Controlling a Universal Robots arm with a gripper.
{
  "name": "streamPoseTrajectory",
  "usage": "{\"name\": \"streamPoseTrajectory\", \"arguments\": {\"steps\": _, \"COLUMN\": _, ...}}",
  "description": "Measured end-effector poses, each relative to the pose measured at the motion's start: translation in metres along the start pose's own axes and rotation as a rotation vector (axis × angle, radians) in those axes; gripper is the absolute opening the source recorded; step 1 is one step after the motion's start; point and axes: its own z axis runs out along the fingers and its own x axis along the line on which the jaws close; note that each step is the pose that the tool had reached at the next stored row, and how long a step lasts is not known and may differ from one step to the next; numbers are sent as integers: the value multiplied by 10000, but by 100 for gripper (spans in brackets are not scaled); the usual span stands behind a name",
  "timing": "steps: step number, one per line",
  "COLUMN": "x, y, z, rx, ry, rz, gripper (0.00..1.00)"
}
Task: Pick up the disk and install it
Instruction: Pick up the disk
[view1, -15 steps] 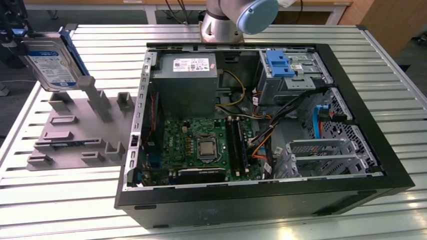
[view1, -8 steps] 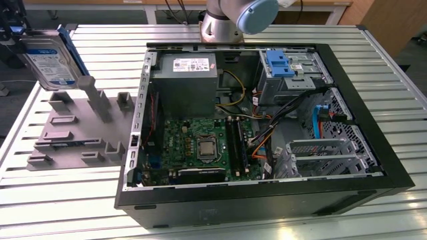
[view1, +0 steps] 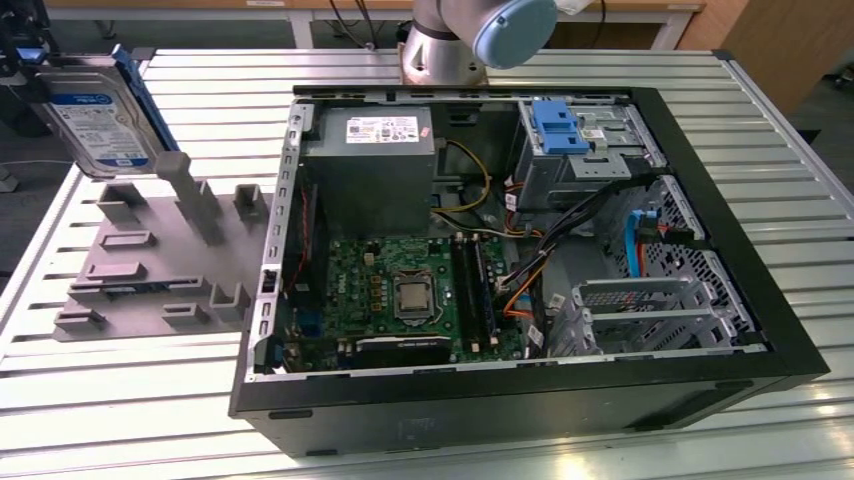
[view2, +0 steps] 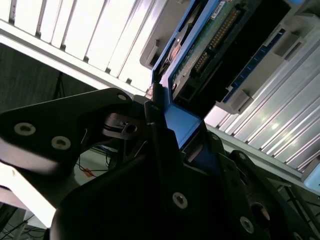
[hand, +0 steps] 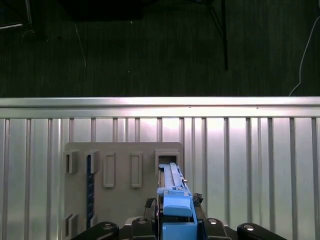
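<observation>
At the exterior view's left, the disk (view1: 96, 115) is hanging on edge, long side up and down, over the grey holder (view1: 147, 255). In the second wrist view the end effector (view2: 175, 131) is squeezing its blue side rail, so the disk is sticking straight out from it. The open computer case (view1: 534, 405) is sitting well apart, to the exterior view's right, on the slatted metal surface (view1: 801, 140).

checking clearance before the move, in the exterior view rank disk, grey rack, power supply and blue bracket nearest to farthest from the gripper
1. disk, held in the gripper, at the exterior view's left
2. grey rack, just below
3. power supply, inside the case
4. blue bracket, farther toward that view's right
</observation>
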Motion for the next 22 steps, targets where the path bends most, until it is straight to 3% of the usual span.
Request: {"name": "streamPoseTrajectory", "arguments": {"steps": 22, "x": -4, "y": 3, "z": -129, "rx": 3, "ry": -1, "rz": 0, "gripper": 36}}
